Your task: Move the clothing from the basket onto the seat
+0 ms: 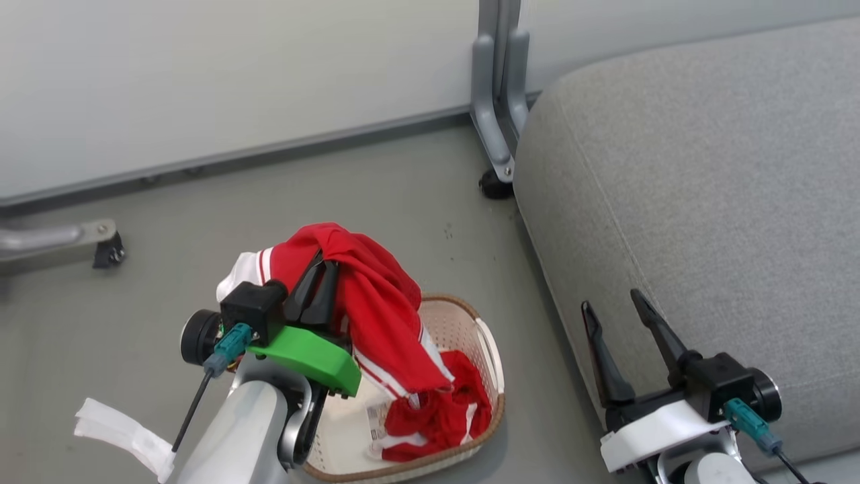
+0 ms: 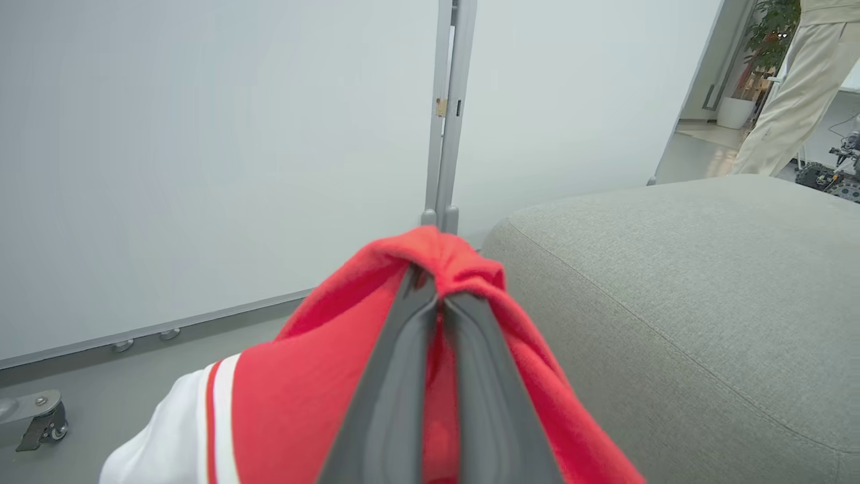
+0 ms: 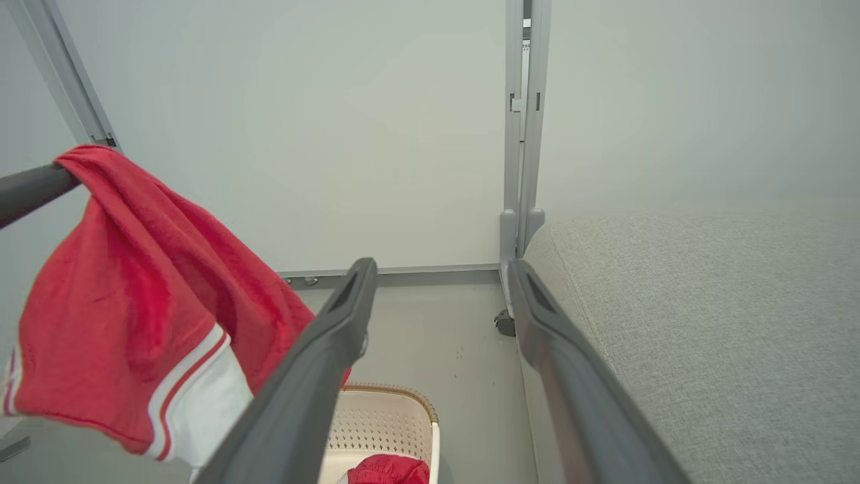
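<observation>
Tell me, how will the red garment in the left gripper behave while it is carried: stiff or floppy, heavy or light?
Probably floppy: the red garment drapes in folds from the shut left gripper, above the basket. Likely light, since one small pinch holds it up. Its loose hem may swing or trail on the way to the seat.

Bare floor point(image 1: 376, 181) open across middle left, head view. Right side blocked by seat point(image 1: 705, 168). Grey post foot point(image 1: 496, 154) stands upper centre, just beside seat corner. Narrow floor strip runs between basket point(image 1: 501, 403) and seat. Hanging clothing point(image 1: 376, 302) overhangs basket's left half.
</observation>
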`<state>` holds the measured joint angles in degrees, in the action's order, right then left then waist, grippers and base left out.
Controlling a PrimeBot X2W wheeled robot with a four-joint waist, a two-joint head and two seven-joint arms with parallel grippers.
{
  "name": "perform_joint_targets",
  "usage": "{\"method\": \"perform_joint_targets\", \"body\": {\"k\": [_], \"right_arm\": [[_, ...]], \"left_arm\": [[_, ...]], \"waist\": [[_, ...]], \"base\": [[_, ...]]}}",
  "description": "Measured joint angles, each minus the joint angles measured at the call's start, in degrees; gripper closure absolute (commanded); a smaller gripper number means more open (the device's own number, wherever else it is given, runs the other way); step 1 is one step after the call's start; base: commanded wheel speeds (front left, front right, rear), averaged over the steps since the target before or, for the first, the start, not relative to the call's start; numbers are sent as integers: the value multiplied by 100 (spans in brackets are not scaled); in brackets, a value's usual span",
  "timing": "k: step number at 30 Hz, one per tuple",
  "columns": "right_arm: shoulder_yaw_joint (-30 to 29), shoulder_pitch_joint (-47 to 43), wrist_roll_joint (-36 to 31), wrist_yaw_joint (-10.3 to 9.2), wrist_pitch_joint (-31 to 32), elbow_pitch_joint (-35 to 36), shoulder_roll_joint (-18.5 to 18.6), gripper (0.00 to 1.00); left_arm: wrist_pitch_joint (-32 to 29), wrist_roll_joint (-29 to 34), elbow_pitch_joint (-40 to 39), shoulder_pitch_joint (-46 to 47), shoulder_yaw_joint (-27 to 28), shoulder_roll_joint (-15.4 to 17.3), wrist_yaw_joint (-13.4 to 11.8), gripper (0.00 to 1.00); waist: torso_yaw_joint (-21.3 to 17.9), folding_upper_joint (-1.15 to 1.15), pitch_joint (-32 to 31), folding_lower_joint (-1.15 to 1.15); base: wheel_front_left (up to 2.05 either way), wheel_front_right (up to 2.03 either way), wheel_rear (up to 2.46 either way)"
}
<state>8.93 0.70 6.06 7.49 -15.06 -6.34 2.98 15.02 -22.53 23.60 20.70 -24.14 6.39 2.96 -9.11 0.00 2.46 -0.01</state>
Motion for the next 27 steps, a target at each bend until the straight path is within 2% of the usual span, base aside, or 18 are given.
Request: {"method": "perform_joint_targets", "body": {"k": [7, 15, 27], "right_arm": [[175, -73, 92, 0, 0, 64, 89, 0], [470, -67, 278, 0, 0, 151, 147, 0], [1742, 431, 1149, 0, 0, 292, 322, 0]], "left_arm": [[1, 74, -470, -186, 54, -40, 53, 100], [0, 148, -613, -194, -156, -93, 66, 100], [-159, 237, -843, -190, -712, -214, 127, 100]], "waist": [[84, 0, -418, 0], [169, 0, -445, 0], [188, 0, -418, 0]], "base": [[0, 0, 0], [0, 0, 0], [0, 0, 0]]}}
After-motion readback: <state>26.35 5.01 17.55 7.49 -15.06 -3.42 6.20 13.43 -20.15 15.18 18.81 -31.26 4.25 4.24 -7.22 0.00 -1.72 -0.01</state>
